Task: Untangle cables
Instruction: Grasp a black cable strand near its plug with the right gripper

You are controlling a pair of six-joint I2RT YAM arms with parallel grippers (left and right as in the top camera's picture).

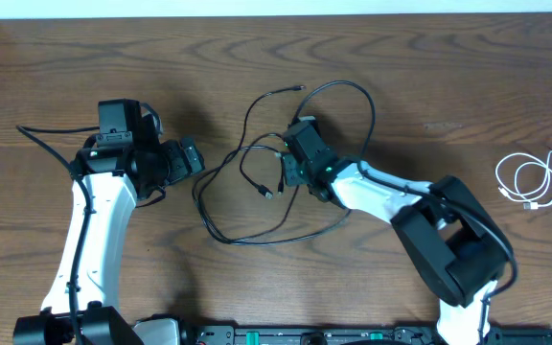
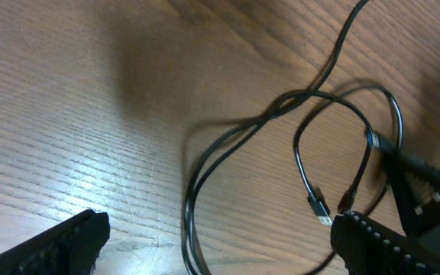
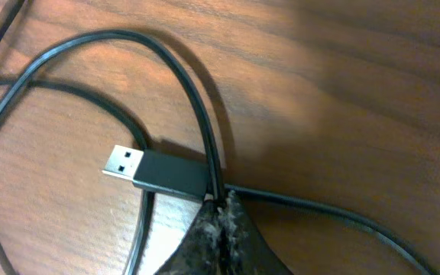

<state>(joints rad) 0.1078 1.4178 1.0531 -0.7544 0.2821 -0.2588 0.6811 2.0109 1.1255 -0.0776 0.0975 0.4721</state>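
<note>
Loops of thin black cable (image 3: 113, 34) on grained wood (image 1: 448, 57), one strand in clenched right end effector (image 3: 221, 208); left end effector (image 1: 197, 157) released

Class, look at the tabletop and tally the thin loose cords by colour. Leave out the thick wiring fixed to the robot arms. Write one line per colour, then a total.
black cord: 2
white cord: 1
total: 3
</note>
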